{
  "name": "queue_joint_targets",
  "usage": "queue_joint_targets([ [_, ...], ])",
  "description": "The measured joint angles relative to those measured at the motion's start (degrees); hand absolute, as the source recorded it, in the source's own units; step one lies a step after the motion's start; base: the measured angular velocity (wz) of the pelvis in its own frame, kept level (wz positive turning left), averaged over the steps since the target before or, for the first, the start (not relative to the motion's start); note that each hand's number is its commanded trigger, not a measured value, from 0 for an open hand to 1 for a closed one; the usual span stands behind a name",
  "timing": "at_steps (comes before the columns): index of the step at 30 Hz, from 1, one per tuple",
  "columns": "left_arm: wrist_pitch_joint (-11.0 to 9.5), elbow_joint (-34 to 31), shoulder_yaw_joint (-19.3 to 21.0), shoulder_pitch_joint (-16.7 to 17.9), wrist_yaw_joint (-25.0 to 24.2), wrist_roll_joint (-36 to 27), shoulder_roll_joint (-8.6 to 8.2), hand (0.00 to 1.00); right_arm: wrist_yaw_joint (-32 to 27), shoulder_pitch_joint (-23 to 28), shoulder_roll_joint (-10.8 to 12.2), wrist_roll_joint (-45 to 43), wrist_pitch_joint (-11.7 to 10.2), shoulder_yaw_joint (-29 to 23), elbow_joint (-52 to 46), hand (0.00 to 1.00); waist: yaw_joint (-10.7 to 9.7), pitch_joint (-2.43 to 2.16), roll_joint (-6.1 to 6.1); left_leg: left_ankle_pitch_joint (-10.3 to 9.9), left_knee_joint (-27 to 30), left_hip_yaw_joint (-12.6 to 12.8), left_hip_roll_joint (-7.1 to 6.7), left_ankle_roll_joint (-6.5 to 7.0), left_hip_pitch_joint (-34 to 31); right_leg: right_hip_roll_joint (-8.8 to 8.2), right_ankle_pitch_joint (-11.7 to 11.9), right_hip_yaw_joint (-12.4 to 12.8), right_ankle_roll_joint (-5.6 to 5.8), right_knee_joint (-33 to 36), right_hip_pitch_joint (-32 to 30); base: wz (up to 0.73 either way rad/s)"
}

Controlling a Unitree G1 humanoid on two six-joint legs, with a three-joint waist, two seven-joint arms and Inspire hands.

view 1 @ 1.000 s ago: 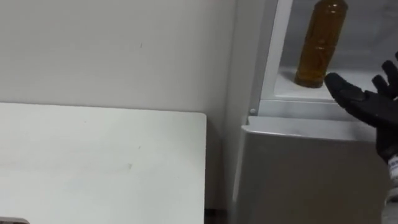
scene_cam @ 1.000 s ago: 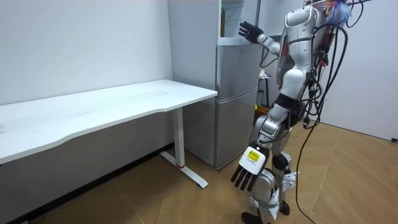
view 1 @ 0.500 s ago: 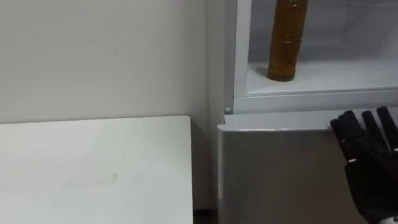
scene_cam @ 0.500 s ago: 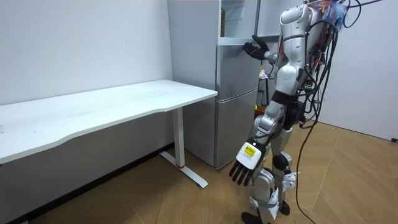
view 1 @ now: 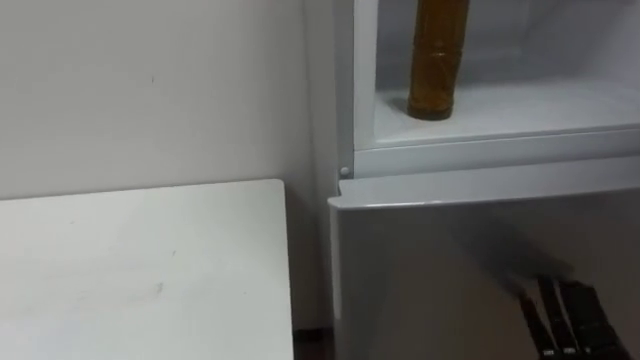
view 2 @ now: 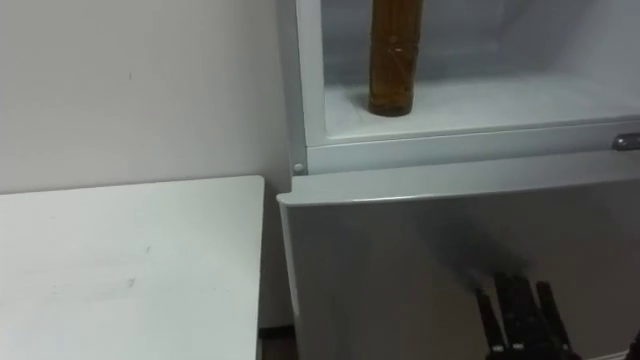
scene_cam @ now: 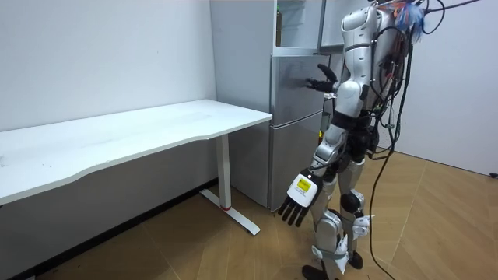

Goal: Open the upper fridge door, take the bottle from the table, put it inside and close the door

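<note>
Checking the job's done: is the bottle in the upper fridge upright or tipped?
Upright. The bottle stands on its base on the white floor of the upper fridge.

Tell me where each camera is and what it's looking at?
Left eye view: on the robot's head, looking down at the bottle in the open upper fridge; right hand shows low.
Right eye view: just beside it, same scene, same hand.
Room view: stands off in the room, sees the robot from the shoulders down, facing the fridge, left hand hanging.
All share the fridge and white table.
</note>
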Motion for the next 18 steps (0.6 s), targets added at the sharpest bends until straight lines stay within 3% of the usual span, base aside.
queue_joint_targets([
  [10, 0.01, 0.45, 1.10, -0.28, -0.91, 0.03, 0.04, 0.00, 3.30, 2.58, -0.08, -0.31, 1.92, -0.15, 18.04, 0.00, -0.30, -0.22, -1.22, -0.17, 0.20, -0.20, -0.08, 0.08, 0.21, -0.05, -0.12, 0.14, 0.05, -0.12, -0.08, 0.00],
  [18, 0.07, -0.02, 1.30, -0.26, -1.01, -1.92, 0.51, 0.00, 1.90, 3.06, 0.01, -0.40, 3.40, -3.51, 32.06, 0.00, -3.40, 0.00, -1.68, -0.16, 0.24, -1.28, -0.38, 0.09, 0.48, -0.25, -0.22, -0.53, 0.21, -1.00, 1.15, 0.07],
])
